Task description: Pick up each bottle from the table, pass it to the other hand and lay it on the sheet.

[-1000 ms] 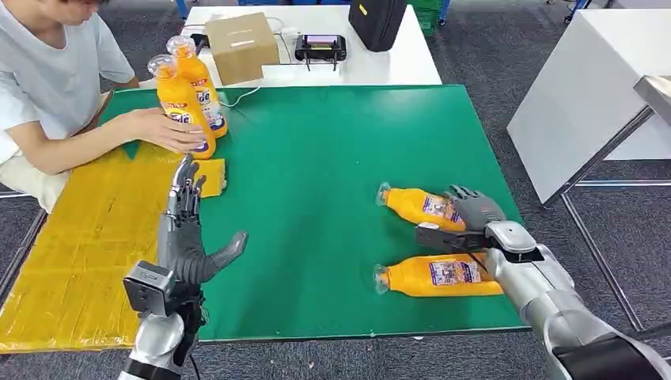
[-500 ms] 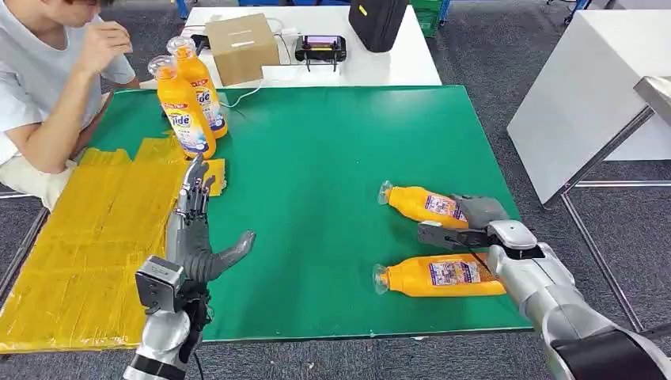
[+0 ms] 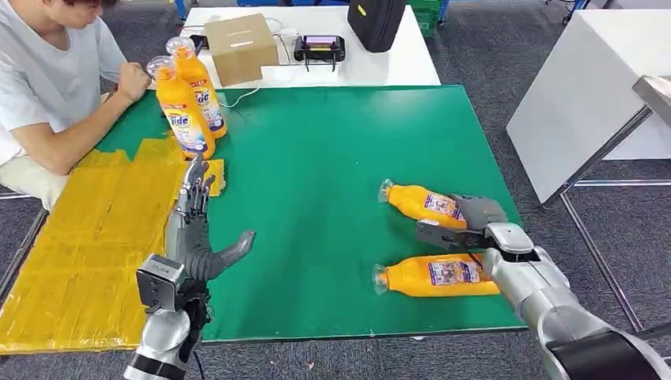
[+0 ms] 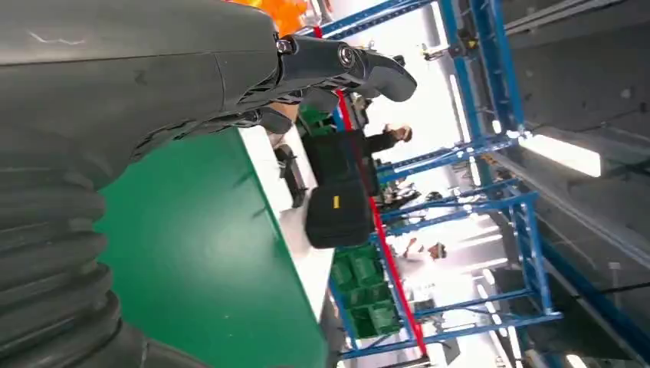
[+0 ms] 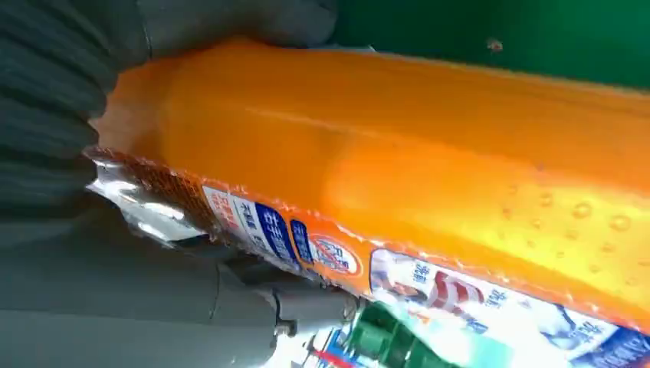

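Two orange bottles lie on the green mat [image 3: 316, 150] at the right. My right hand [image 3: 476, 214] wraps around the base end of the farther lying bottle [image 3: 415, 203]; the right wrist view shows the thumb above and fingers below that bottle [image 5: 429, 176]. The nearer lying bottle [image 3: 437, 275] rests beside my right forearm. My left hand [image 3: 192, 229] stands upright and open over the mat's left part, by the edge of the yellow sheet [image 3: 79, 237], holding nothing; its fingers [image 4: 337, 65] are spread. Two more orange bottles [image 3: 180, 111] stand upright at the sheet's far end.
A person [image 3: 47, 71] sits at the left with a fist raised near the upright bottles. Behind the mat a white table [image 3: 396, 67] carries a cardboard box [image 3: 241, 46], a black controller [image 3: 320, 47] and a black bag [image 3: 377, 20]. Another white table [image 3: 581, 99] stands right.
The person's hand let go of the upright bottles and drew back. My right hand's fingers closed down over the farther lying bottle. My left hand shifted slightly.
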Available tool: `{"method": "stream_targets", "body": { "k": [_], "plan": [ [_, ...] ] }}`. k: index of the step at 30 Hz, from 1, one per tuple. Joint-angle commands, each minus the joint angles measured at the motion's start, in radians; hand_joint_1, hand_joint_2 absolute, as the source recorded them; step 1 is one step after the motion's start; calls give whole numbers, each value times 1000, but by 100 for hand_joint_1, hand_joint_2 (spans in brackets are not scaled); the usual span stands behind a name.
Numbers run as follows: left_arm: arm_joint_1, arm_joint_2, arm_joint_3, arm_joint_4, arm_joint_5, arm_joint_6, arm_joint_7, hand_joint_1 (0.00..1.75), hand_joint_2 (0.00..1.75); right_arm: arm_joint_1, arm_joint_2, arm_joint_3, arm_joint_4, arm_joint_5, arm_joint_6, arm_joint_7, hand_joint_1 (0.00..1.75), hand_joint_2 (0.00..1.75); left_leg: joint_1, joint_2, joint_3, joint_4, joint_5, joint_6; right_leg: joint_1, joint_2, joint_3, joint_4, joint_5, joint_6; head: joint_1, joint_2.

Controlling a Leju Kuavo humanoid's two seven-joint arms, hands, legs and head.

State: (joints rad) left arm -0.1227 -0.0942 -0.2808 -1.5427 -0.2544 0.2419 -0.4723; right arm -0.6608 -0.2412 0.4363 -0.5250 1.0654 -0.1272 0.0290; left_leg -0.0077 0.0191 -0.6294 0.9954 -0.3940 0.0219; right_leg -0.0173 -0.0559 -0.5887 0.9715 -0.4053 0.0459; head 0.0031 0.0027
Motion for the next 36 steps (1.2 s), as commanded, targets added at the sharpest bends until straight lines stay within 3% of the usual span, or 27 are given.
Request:
{"method": "stream_targets", "body": {
  "k": [1, 5, 10, 25, 31, 36],
  "plan": [
    [5, 43, -47, -44, -123, -76, 104, 0, 175, 228, 152, -255, -603, -86, -205, -9, 175, 175, 1, 3, 0, 0, -2, -2, 1, 7, -1, 0, 0, -2, 0, 0],
    [-20, 79, -47, -30, -61, -190, 143, 0, 175, 367, 206, -313, -902, -228, -282, -103, 175, 175, 2, 0, 0, 0, -2, -3, 2, 4, -1, 1, -2, -3, 0, 0],
    [-17, 97, -54, -34, -65, -213, 148, 0, 175, 457, 246, -325, -1034, -370, -320, -174, 175, 175, 3, -3, -1, 0, -3, -3, 1, 1, 0, 0, -4, -3, 0, 0],
    [-13, 102, -53, -42, -56, -220, 151, 0, 175, 473, 254, -320, -1061, -434, -322, -223, 175, 175, 2, -2, -1, 0, -3, -4, 1, 3, -1, 0, -5, -1, 0, 0],
    [-18, 103, -50, -54, 16, -260, 155, 0, 175, 507, 257, -213, -1081, -670, -64, -286, 173, 175, 2, -1, -1, 0, -4, -4, 1, 4, -1, 0, -5, -1, 0, 0],
    [-48, 84, -56, -42, 78, -287, 176, 0, 175, 463, 274, -21, -927, -549, 8, -270, 173, 175, 2, 1, -1, -1, -3, -4, 1, 5, -2, 0, -4, -1, 0, 0]
  ]
}}
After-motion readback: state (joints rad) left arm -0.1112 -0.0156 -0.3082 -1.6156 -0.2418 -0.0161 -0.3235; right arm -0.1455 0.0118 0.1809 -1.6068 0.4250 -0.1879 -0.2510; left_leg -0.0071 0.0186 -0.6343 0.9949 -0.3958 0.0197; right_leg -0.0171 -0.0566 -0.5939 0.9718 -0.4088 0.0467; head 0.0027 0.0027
